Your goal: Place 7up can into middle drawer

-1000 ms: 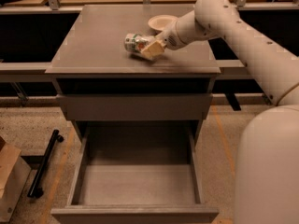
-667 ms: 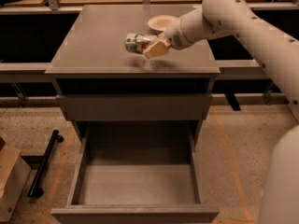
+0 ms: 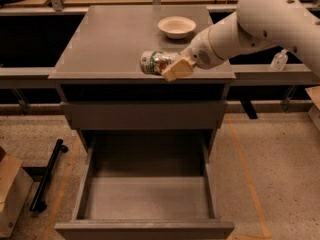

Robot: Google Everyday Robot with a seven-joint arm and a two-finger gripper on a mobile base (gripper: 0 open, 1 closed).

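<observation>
The 7up can (image 3: 155,62), green and white with a silver end, lies on its side in my gripper (image 3: 172,69) near the front edge of the grey cabinet top (image 3: 110,44). The gripper's cream-coloured fingers (image 3: 177,70) are shut on the can's right end, and the white arm reaches in from the upper right. The middle drawer (image 3: 147,196) is pulled wide open below. Its flat grey floor is bare, and it lies lower than the can and nearer the camera.
A cream bowl (image 3: 176,26) stands on the cabinet top behind the can. The upper drawer (image 3: 145,115) is closed. A black bar (image 3: 47,176) and a cardboard box (image 3: 10,194) lie on the floor at left. A small clear bottle (image 3: 279,60) stands at right.
The gripper has carried the can from the middle of the cabinet top toward its front edge and slightly right. The bowl and drawer have not moved.
</observation>
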